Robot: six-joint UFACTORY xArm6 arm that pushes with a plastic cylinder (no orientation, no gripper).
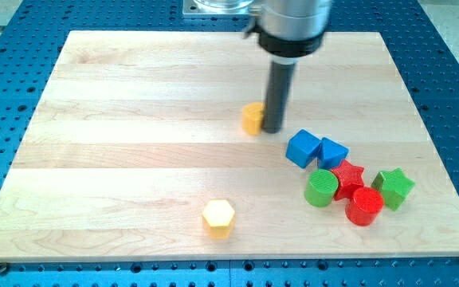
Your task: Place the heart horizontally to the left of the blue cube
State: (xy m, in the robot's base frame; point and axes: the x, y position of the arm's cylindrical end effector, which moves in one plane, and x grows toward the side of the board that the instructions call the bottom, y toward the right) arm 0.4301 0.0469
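Note:
A yellow heart block (253, 118) lies near the middle of the wooden board (134, 96). My tip (273, 129) stands right against the heart's right side, touching it or nearly so. A blue cube (303, 148) lies to the lower right of the tip, with a blue triangular block (332, 151) touching its right side. The heart is up and to the left of the blue cube, with the rod between them.
A cluster sits at the lower right: a green cylinder (322, 188), a red star (347, 177), a red cylinder (365, 206) and a green star (394, 187). A yellow hexagon (218, 218) lies near the board's bottom edge.

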